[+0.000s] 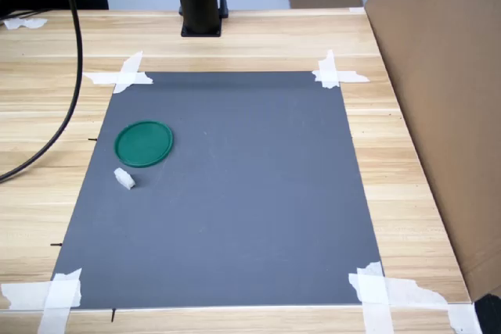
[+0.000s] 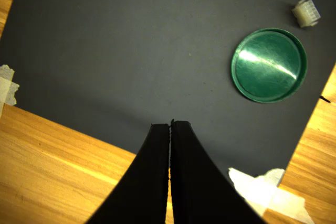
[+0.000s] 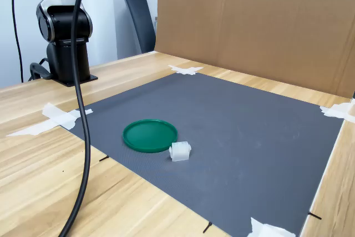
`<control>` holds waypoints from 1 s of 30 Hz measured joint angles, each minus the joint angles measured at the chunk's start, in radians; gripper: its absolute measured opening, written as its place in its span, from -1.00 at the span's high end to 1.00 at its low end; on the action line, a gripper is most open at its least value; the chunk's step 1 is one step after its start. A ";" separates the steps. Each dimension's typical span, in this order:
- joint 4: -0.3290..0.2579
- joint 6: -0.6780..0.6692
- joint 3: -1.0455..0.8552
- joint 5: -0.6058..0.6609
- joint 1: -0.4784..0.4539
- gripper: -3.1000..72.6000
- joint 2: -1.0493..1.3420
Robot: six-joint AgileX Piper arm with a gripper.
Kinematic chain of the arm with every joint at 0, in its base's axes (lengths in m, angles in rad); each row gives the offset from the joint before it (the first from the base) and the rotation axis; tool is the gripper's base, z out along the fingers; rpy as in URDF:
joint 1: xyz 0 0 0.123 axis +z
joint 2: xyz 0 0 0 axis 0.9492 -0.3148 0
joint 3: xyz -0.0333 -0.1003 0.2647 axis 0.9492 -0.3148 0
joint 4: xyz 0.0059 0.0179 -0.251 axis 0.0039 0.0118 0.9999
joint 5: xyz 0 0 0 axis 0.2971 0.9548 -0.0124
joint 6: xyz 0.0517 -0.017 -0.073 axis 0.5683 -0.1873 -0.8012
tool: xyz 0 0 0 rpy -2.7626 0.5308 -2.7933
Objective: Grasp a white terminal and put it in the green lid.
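Observation:
A small white terminal point(image 1: 124, 179) point(image 3: 180, 151) point(image 2: 306, 13) lies on the grey mat just beside the green lid point(image 1: 144, 144) point(image 3: 150, 135) point(image 2: 269, 64), apart from it by a narrow gap. The lid is flat on the mat with nothing in it. My gripper point(image 2: 170, 125) shows most clearly in the wrist view, its two black fingers pressed together with nothing between them. It hangs high above the mat's edge near the arm's base, well away from the lid and the terminal.
The grey mat point(image 1: 235, 193) is taped at its corners to a wooden table point(image 1: 407, 217). A cardboard wall point(image 1: 446, 99) stands along the first exterior view's right. The arm's black base point(image 1: 202, 5) stands at the far edge, and a black cable point(image 3: 83, 109) hangs by the second exterior view's left.

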 joint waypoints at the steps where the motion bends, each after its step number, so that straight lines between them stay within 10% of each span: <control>1: 0.014 0.008 0.038 0.030 0.000 0.99 -0.031; 20: 0.176 0.013 0.373 0.093 0.000 0.99 -0.403; 25: 0.095 -0.208 0.373 0.093 -0.141 0.99 -0.433; 30: 0.137 -0.267 0.373 0.093 -0.213 0.99 -0.468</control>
